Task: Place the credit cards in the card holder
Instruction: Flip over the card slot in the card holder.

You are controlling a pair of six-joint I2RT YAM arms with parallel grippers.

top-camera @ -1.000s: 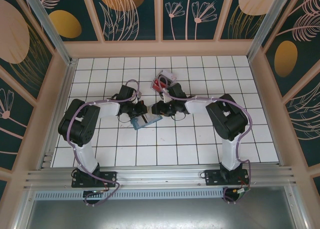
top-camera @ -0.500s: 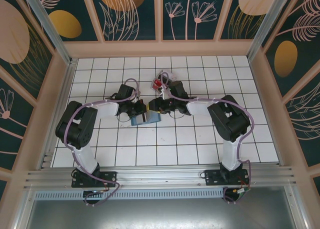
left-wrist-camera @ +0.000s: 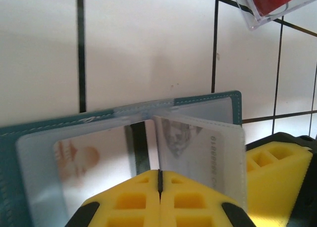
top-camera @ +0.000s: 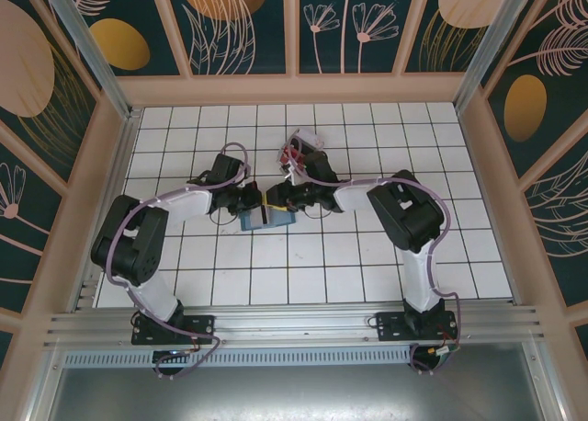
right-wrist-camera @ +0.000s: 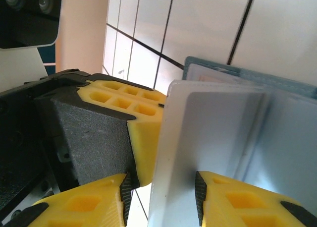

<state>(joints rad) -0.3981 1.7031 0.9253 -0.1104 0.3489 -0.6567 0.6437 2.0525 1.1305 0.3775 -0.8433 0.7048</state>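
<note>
Credit cards [top-camera: 294, 154] mostly wait in the tray [left-wrist-camera: 255, 20], the right tool [right-wrist-camera: 161, 187] part open at the open card holder [left-wrist-camera: 99, 152], whose clear leaf the left tool [left-wrist-camera: 159, 187] pinches tight.

We are logging the card holder [left-wrist-camera: 218, 100] as matt teal with stitched edges, its clear plastic sleeves [left-wrist-camera: 99, 157] glossy. We are reading the left gripper [left-wrist-camera: 159, 186] as matt yellow moulded plastic, the pale credit card [right-wrist-camera: 208, 133] as smooth, and the white tiled table [left-wrist-camera: 148, 38] as glossy.

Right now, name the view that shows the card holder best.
Left wrist: the card holder lies open, teal border and clear pockets plain. Right wrist gives an edge-on slice; top external, a blue patch between the arms.
</note>
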